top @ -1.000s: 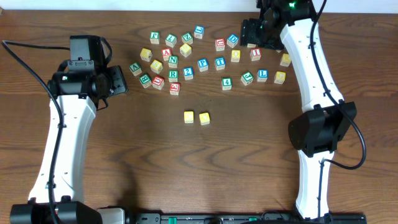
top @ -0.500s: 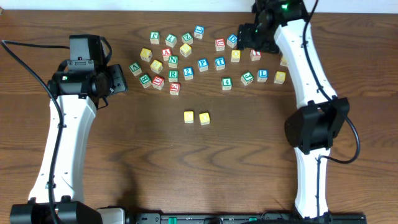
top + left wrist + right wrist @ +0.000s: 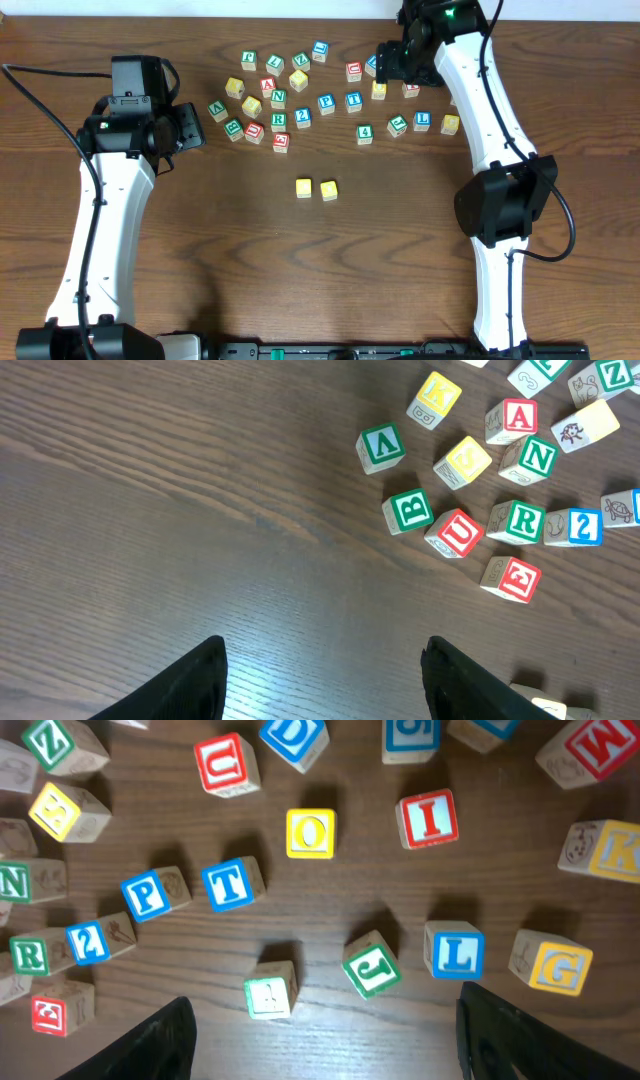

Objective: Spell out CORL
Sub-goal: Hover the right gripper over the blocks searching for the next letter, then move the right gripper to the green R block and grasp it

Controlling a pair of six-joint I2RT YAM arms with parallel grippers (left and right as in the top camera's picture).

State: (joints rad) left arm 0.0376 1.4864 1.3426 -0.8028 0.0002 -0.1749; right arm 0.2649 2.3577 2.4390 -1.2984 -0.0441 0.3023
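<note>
Crowding is the main hazard from here. The right tool [image 3: 322, 1010] hangs over the blocks near the far right corner of the counter [image 3: 400, 250], jaws spread wide with nothing between them. The letters it needs sit tight among others. The yellow O block [image 3: 311, 832] has the red I block [image 3: 428, 818] near it, and the blue L block [image 3: 457, 952] lies between the green J block [image 3: 371, 966] and the yellow G block [image 3: 551, 965]. A wide descent could, I judge, shove a neighbour or close on two blocks at once.

The left tool [image 3: 322, 650], only part open and empty, is toward the far left corner. The green R block [image 3: 518, 521] lies ahead of it, with a red U block [image 3: 455, 533] and a blue 2 block [image 3: 575, 527] just beside.

The wrist views make these letters plain. Only the overhead shows two yellow blocks [image 3: 304, 187] side by side mid-counter, faces unreadable. A C is uncertain: the red block [image 3: 227, 764] by the far edge reads as U, perhaps a C turned sideways.
</note>
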